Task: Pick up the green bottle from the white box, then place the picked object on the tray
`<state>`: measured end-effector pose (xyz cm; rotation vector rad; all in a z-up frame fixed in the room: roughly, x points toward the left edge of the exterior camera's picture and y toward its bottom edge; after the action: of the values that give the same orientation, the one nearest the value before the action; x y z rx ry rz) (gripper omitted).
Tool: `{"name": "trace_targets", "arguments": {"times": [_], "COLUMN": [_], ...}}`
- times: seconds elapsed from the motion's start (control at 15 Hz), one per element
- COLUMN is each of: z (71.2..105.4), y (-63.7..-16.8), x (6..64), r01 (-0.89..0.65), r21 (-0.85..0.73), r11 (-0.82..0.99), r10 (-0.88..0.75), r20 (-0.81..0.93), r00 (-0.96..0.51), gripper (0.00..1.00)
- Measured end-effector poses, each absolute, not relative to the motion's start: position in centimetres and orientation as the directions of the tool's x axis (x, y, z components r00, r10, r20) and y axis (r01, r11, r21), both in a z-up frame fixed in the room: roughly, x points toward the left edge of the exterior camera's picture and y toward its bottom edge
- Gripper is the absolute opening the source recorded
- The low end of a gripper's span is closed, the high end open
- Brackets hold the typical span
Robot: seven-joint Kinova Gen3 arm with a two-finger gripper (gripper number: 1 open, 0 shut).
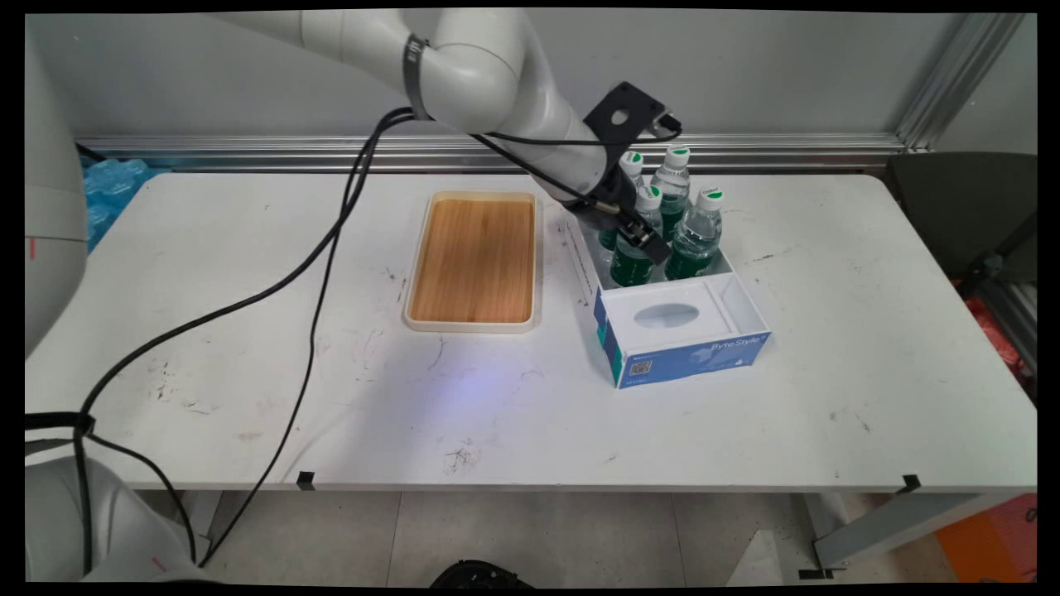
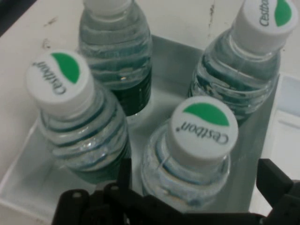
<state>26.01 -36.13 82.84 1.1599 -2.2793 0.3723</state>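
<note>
The black two-finger gripper (image 1: 648, 241) hangs over a white box (image 1: 662, 290), its fingers (image 2: 269, 176) spread wide on either side of the nearest Cestbon water bottle (image 2: 197, 154) without visibly touching it. 4 such bottles stand upright in the box's rear compartment, all with white-and-green caps (image 2: 204, 125). A white insert with an oval recess fills the front compartment. A wooden tray (image 1: 474, 261) with a cream rim lies just left on the white table (image 1: 248, 331).
</note>
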Motion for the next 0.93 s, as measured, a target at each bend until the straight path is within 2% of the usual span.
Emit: {"name": "trace_targets", "arguments": {"times": [0.2, 0.27, 0.67, 0.93], "z": [82.2, 82.1, 81.9, 83.7], "y": [-36.7, -36.8, -37.3, -37.1], "x": [25.6, 25.5, 25.2, 25.9], "r01": [-0.803, -0.802, -0.792, -0.786], "r21": [0.001, 0.001, -0.005, -0.014], "r11": [0.595, 0.597, 0.61, 0.618], "r10": [-0.651, -0.649, -0.636, -0.619], "r20": [0.587, 0.588, 0.594, 0.608], "r00": [-0.481, -0.483, -0.493, -0.498], "gripper": [1.0, 0.0, 0.0, 0.0]}}
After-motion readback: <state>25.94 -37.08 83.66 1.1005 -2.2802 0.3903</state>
